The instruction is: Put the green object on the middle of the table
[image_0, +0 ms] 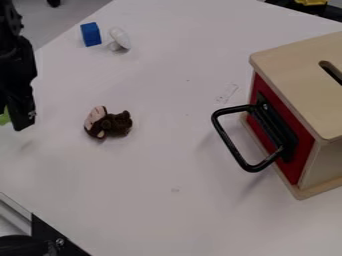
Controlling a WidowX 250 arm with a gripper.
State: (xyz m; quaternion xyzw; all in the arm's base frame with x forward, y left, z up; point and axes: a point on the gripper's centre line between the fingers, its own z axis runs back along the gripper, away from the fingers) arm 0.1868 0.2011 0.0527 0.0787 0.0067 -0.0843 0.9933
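Note:
The black gripper (19, 117) hangs at the left edge of the camera view, partly cut off by it. A bright green object (5, 118) shows as a small piece at that same edge, right against the gripper's lower part. Most of it is hidden or out of frame, so its shape and whether it is held cannot be made out. The white table (167, 165) stretches from there to the right.
A brown plush toy (113, 123) lies right of the gripper. A blue block (91, 34) and a white knob-shaped piece (119, 39) are at the upper left. A wooden box (300, 85) with a red front and black handle (230, 142) stands at the right.

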